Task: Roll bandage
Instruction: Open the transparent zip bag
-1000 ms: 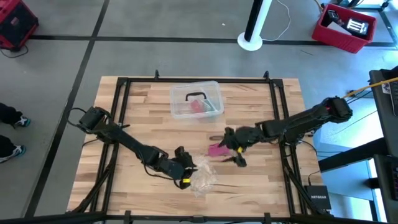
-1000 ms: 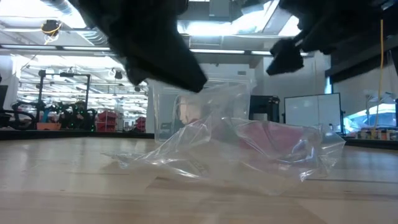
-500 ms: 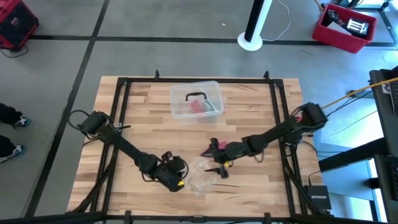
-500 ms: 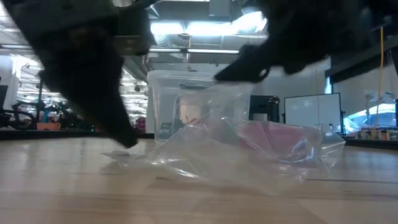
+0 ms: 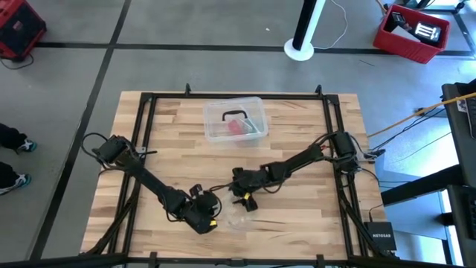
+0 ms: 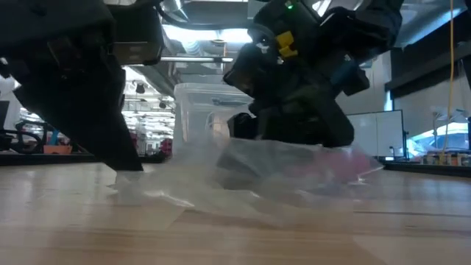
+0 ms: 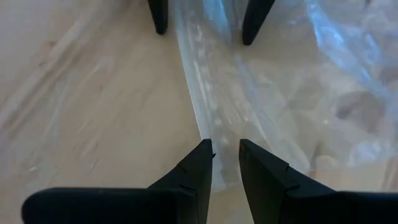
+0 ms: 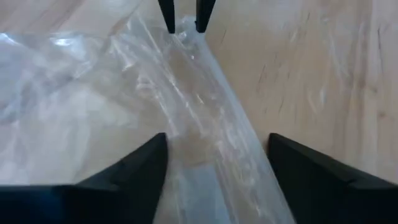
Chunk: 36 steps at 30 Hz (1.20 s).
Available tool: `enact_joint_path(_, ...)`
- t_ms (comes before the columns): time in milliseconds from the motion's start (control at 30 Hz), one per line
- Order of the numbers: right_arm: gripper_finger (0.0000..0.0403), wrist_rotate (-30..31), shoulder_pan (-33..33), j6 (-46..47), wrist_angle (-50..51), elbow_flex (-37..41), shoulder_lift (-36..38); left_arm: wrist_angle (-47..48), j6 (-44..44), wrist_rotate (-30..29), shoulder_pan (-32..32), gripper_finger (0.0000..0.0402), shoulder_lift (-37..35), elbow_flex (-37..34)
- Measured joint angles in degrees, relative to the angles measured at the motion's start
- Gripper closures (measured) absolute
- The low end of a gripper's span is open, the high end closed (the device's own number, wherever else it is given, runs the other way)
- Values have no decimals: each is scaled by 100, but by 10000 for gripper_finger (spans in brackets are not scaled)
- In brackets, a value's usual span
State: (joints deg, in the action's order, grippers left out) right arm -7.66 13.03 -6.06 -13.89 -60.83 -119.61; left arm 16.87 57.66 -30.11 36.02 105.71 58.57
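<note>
Since before, right gripper [image 5: 244, 199] reached the wrapper [image 5: 239, 220], open; left gripper [image 7: 225, 163] is at it, part open.

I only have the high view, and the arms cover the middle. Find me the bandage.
Observer: Low view: a pink patch, the bandage, shows through the clear wrapper; inside or behind it, I cannot tell.
Operator: Report the right gripper.
Observer: Open, straddling a fold of the wrapper.
Operator: Now the left gripper.
Observer: It sits at the wrapper's long edge, facing the right gripper.
</note>
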Motion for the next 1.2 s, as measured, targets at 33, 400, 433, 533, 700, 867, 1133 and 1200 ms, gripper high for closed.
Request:
enact_joint_path(33,154,6,-4,-1,59,-5,-34,32,-2,-36,-11,328,0,0)
enact_joint_path(400,390,581,-85,-282,137,25,-29,491,-210,-53,-123,328,-353,-1)
enact_joint_path(433,393,629,-83,-351,144,27,2,607,-173,-54,-123,328,-488,0)
enact_joint_path(533,377,889,-75,-523,260,38,159,934,39,-251,-66,328,-879,0)
enact_joint_path(700,378,1437,-69,-898,931,91,680,1331,392,-1080,160,328,-1284,0)
enact_joint_path(867,395,1891,-71,-1025,999,67,1088,2096,1548,-1879,336,328,-1452,0)
enact_joint_path(1133,386,2386,-69,-1045,1012,72,1136,2256,3167,-2328,679,300,-1470,-442)
enact_joint_path(1200,394,2486,-69,-1048,979,72,1136,2074,3678,-2394,766,281,-1486,-704)
